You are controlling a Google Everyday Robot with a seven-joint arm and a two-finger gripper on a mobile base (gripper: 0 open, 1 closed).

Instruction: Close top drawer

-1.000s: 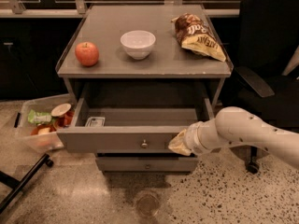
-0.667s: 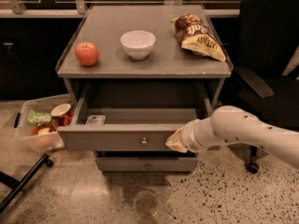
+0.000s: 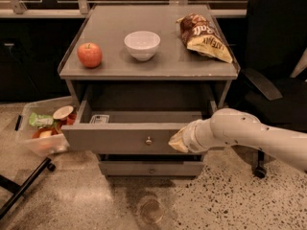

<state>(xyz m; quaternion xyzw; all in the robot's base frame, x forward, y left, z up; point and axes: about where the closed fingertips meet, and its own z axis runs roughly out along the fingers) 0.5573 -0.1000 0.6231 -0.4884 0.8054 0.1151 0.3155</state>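
The top drawer (image 3: 120, 139) is a wide grey drawer pulled out from the grey cabinet (image 3: 144, 68). Its front panel has a small round metal knob (image 3: 148, 140), and a small white card (image 3: 99, 119) lies inside at the left. My gripper (image 3: 175, 143) sits at the end of a white arm that comes in from the right. It is up against the right part of the drawer's front panel. A second grey knobbed drawer front (image 3: 151, 168) is below.
On the cabinet top are a red apple (image 3: 89, 54), a white bowl (image 3: 142, 44) and a chip bag (image 3: 204, 36). A clear bin with food items (image 3: 43, 126) stands on the floor at the left. A black office chair (image 3: 273, 75) is at the right.
The arm and gripper have shifted left along the drawer's front panel. The drawer looks pushed in a little.
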